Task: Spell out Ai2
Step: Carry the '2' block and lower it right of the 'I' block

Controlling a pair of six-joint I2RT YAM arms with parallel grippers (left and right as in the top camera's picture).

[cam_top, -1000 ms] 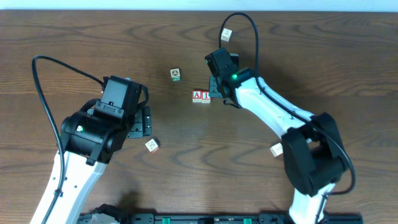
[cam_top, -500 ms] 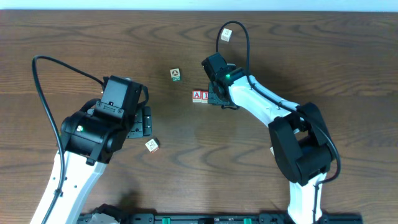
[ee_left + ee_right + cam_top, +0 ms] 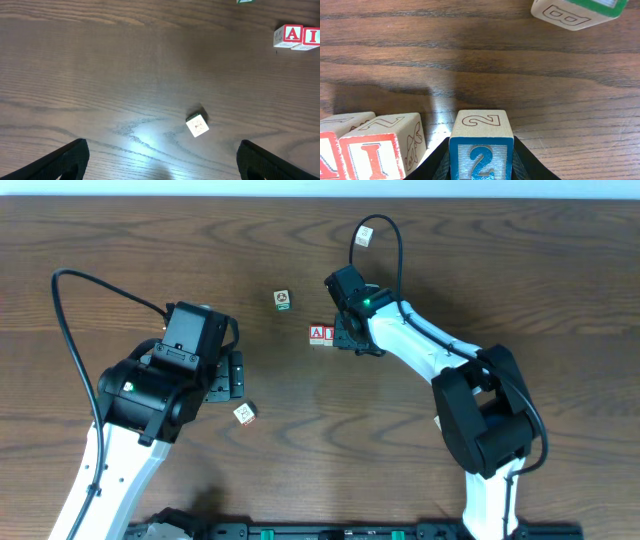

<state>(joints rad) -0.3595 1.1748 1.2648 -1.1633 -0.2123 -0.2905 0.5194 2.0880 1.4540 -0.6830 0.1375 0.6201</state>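
Note:
Red-lettered A block [image 3: 318, 334] and I block [image 3: 329, 335] sit side by side mid-table; they also show in the left wrist view, A [image 3: 289, 35] and I [image 3: 311, 36]. My right gripper [image 3: 346, 336] is shut on a blue 2 block [image 3: 481, 145], just to the right of the I block [image 3: 375, 150] with a small gap. The 2 block is hidden under the gripper in the overhead view. My left gripper [image 3: 232, 375] is open and empty [image 3: 162, 165], well to the left of the row.
A green-edged block [image 3: 283, 299] lies behind and left of the row. A pale block [image 3: 244, 413] lies near my left gripper [image 3: 197, 125]. More blocks lie at the back [image 3: 365, 235] and the right [image 3: 445, 420].
My right gripper has moved left and closer to the A and I blocks, then held still. The left arm has not moved.

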